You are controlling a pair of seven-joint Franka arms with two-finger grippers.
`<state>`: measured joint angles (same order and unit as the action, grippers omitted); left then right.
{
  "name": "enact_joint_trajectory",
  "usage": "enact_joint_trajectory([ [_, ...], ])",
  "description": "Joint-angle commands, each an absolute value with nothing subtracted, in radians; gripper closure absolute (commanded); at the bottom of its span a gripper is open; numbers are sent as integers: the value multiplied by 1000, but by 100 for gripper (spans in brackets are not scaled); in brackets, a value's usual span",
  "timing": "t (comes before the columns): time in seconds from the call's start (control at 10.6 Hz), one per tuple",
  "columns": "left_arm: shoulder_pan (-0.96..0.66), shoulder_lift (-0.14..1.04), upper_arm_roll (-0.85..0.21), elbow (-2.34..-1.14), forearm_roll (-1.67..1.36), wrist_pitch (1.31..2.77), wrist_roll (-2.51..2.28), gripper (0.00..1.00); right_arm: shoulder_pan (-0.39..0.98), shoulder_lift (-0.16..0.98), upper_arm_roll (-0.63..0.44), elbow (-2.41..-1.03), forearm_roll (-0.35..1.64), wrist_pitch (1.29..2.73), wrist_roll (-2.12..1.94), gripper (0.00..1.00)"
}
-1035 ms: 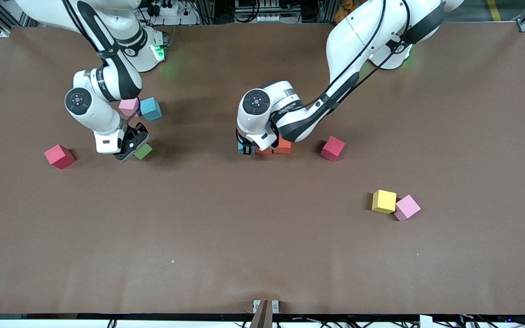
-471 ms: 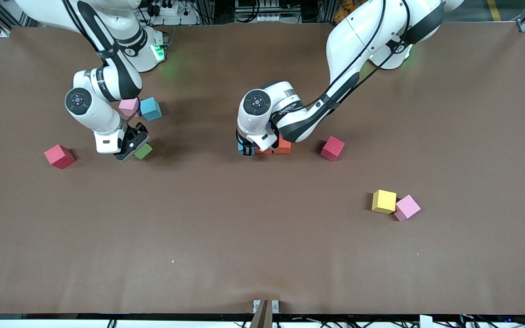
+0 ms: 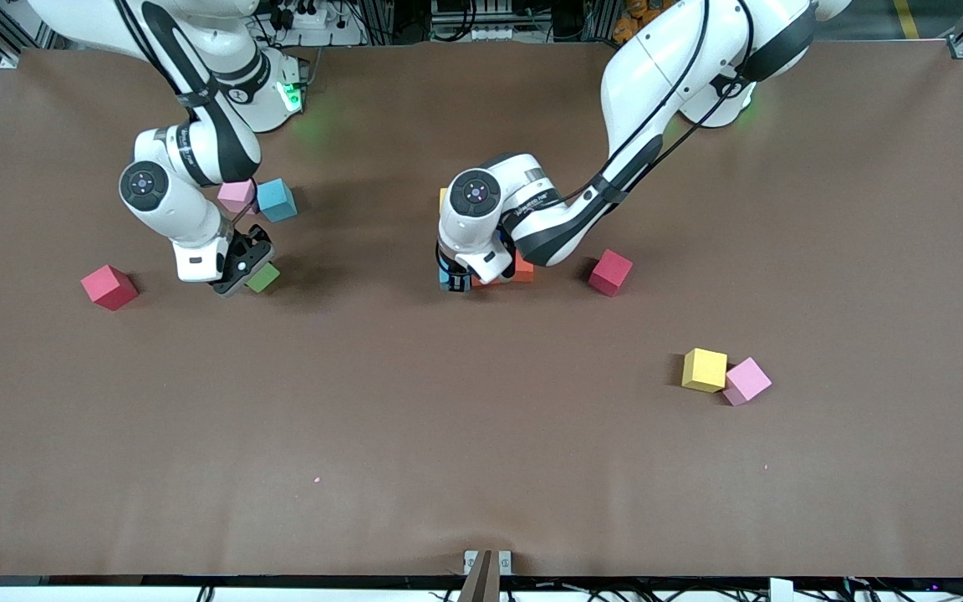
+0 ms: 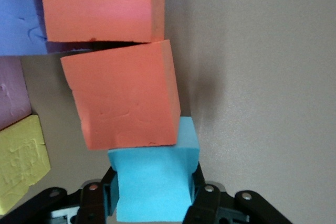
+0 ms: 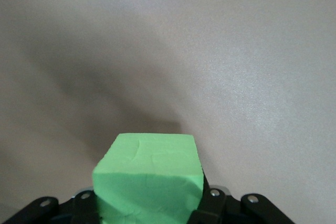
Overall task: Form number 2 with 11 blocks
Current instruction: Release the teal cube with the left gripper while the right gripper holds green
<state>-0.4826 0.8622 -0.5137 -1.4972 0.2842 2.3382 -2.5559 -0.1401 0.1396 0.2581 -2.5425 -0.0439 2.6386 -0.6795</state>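
Blue block [image 4: 155,190] sits squeezed in my left gripper [image 4: 152,203], mid-frame, its top edge touching the tilted orange block [image 4: 123,98] of the number 2 [image 3: 498,267]. My right gripper [image 5: 149,203], upper left, waits gripping the green block [image 5: 149,182].

Brown table [image 3: 481,468], scattered blocks [image 3: 704,369]

We see the left arm's wrist [image 3: 476,194] shifted slightly toward the lower right of the frame, uncovering a sliver of a yellow block [image 3: 442,197] at its upper left edge. Less of the orange blocks [image 3: 522,267] now shows beneath the forearm, and the left gripper [image 3: 453,281] with its blue block [image 4: 154,182] sits marginally lower in the frame.
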Motion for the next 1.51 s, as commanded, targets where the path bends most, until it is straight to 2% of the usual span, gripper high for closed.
enact_joint_trajectory([
  [0.0,-499,888,-492,-1468,273,2350,-2533,52,-140,137,259,-2531,-51,2625,-693,67],
  [0.19,-509,888,-492,-1459,270,2350,-2534,51,-140,138,259,-2531,-51,2626,-695,67],
  [0.28,-514,888,-492,-1454,270,2350,-2534,42,-140,140,259,-2531,-51,2625,-695,67],
  [0.38,-518,888,-492,-1454,271,2350,-2536,9,-140,138,259,-2531,-51,2626,-695,67],
  [0.47,-531,888,-492,-1454,273,2350,-2531,0,-140,140,259,-2531,-51,2626,-695,67],
  [1.04,-520,836,-492,-1454,284,2330,-2534,0,-141,143,259,-2530,-51,2626,-695,67],
  [1.41,-482,743,-492,-1453,282,2234,-2534,0,-85,150,261,-2468,-37,2611,-635,68],
])
